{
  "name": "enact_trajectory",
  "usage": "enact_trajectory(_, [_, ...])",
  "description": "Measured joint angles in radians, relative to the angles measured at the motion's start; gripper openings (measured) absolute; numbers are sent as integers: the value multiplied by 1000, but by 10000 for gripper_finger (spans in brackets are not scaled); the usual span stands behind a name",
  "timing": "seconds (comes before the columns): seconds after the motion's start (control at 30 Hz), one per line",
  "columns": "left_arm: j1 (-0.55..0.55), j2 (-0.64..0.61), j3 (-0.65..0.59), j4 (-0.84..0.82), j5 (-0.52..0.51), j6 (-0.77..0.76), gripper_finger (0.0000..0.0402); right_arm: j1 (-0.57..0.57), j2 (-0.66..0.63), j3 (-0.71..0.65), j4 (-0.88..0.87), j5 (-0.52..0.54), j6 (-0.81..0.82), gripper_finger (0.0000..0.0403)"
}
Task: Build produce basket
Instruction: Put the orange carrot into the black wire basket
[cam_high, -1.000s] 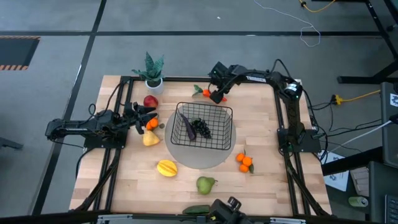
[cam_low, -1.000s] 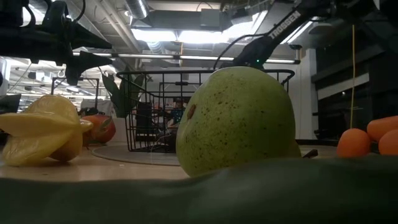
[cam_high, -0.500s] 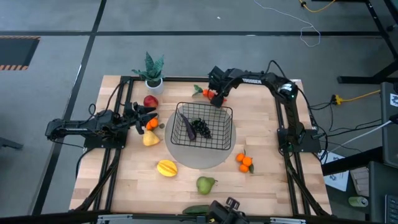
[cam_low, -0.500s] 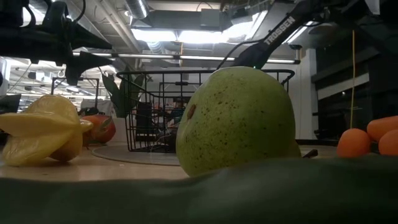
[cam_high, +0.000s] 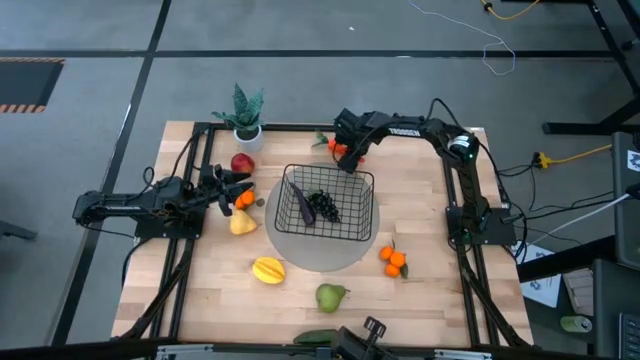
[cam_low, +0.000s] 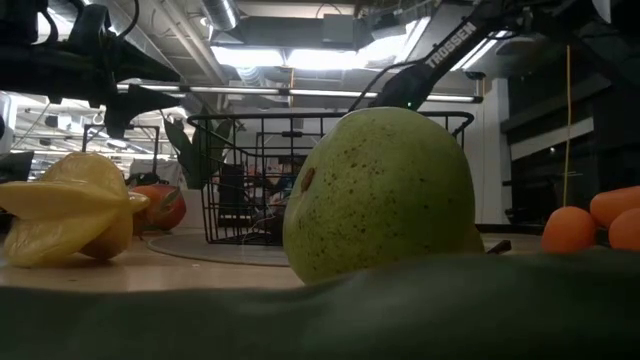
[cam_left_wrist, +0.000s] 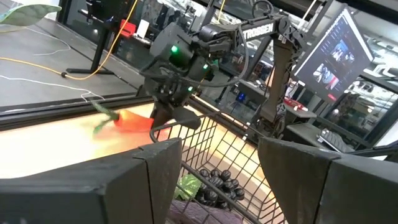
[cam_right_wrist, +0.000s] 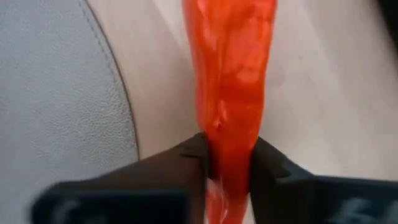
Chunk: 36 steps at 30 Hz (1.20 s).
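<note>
Carrot (cam_right_wrist: 230, 93) pinched between my right gripper's (cam_high: 344, 152) 2 fingers (cam_right_wrist: 186, 163) — closed on its narrow body, at the table's far edge just behind the basket (cam_high: 362, 232), so I judge the lift comes next. It's glossy orange-red, tapered. Left gripper (cam_high: 232, 187) waits half open — nothing held.

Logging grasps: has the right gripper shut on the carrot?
Shut on it: the right gripper has a finger pressed to each side of the carrot.
</note>
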Motion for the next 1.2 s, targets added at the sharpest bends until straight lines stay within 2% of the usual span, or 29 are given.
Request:
enact_trajectory(0.2, [0, 0, 0, 0, 0, 0, 202, 37, -80, 3, 28, 6, 5, 38])
enact_trajectory(0.37, [0, 0, 0, 0, 0, 0, 202, 72, -200, 49, 28, 45, -5, 38])
enact_trajectory(0.53, [0, 0, 0, -3, 0, 1, 202, 113, -316, 109, 46, 39, -10, 38])
enact_trajectory(0.6, [0, 0, 0, -4, 0, 0, 202, 130, -359, 132, 43, -18, -14, 38])
enact_trajectory(0.77, [0, 0, 0, -12, 0, 0, 202, 178, -438, 142, -2, -287, -36, 38])
enact_trajectory(0.83, [0, 0, 0, -21, 0, 0, 202, 197, -454, 143, -54, -349, -35, 38])
enact_trajectory(1.0, [0, 0, 0, -21, 0, 0, 202, 246, -447, 139, -203, -356, -32, 66])
enact_trajectory(1.2, [0, 0, 0, -21, 0, -1, 202, 308, -436, 109, -224, -356, -13, 111])
